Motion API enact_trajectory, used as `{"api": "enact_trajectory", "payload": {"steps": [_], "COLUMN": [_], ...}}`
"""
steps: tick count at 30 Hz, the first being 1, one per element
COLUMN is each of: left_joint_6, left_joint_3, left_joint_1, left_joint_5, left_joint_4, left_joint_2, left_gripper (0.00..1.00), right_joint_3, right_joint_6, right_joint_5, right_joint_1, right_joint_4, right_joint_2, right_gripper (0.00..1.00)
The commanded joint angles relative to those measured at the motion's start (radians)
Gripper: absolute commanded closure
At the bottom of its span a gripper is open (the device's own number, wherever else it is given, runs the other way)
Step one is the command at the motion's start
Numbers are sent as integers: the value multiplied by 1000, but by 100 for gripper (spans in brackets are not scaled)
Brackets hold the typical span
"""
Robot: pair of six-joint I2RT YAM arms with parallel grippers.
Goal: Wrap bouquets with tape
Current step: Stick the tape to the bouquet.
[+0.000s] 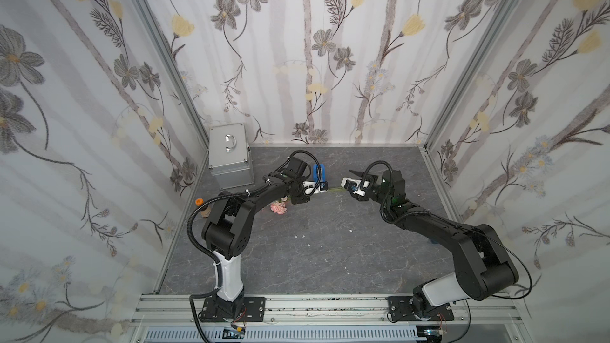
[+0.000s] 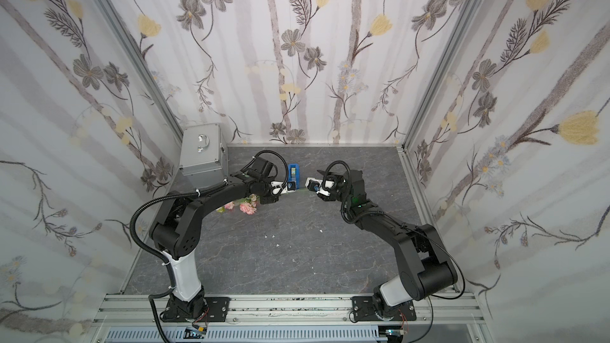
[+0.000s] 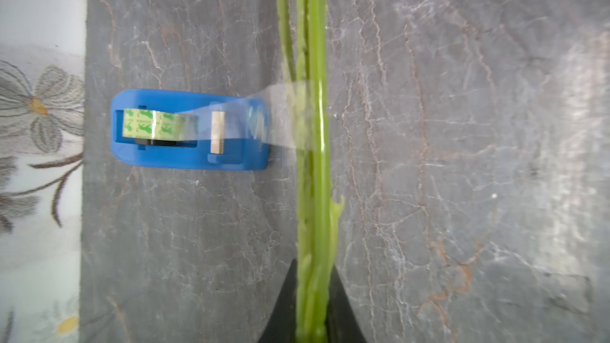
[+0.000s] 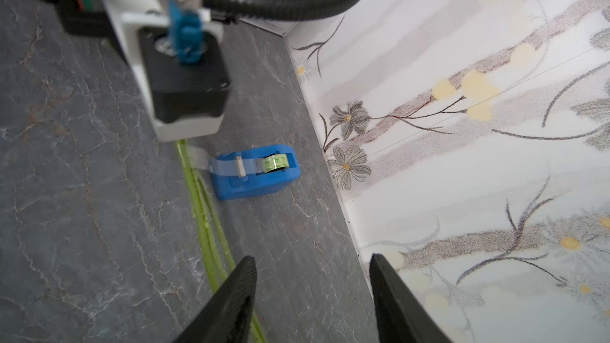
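Observation:
The bouquets lie as one bunch: pink flowers (image 1: 277, 207) (image 2: 246, 206) rest on the grey table by the left arm, and the long green stems (image 3: 313, 166) (image 4: 206, 229) run towards the right arm. My left gripper (image 3: 313, 263) is shut on the stems. The tape sits in a blue dispenser (image 1: 319, 173) (image 2: 293, 173) (image 3: 191, 133) (image 4: 260, 176) just behind the stems. A clear strip of tape (image 3: 284, 117) stretches from the dispenser and sticks to the stems. My right gripper (image 4: 313, 259) is open above the stem ends, nothing between its fingers; the stems pass under one finger.
A silver metal case (image 1: 229, 160) stands in the back left corner. A brown bottle with an orange cap (image 1: 201, 207) is behind the left arm's elbow. Small white scraps (image 1: 298, 236) lie on the table (image 1: 330, 259). Wallpapered walls close three sides.

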Motion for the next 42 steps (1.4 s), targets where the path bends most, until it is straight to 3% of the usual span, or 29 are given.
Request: {"api": "enact_trajectory", "payload": {"steps": [1, 10, 17, 36, 42], "left_joint_6": [96, 303, 341, 364, 367], "left_joint_3": [-44, -193, -270, -342, -356], "left_joint_1": [-12, -53, -58, -80, -82], "left_joint_5": [-81, -201, -250, -283, -281], "left_joint_4": [248, 576, 735, 751, 761], "left_joint_2": [-20, -42, -59, -143, -173], "left_gripper": [100, 100, 100, 100, 100], "right_joint_3": [116, 424, 666, 884, 947], "right_joint_6": [28, -18, -84, -102, -98], "right_joint_5": [-118, -219, -247, -284, -238], "right_joint_1": [-10, -19, -21, -13, -10], "right_joint_4": [-273, -637, -968, -1179, -1211], "right_joint_2": [36, 217, 384, 562, 609], "right_gripper": [44, 44, 45, 41, 40]}}
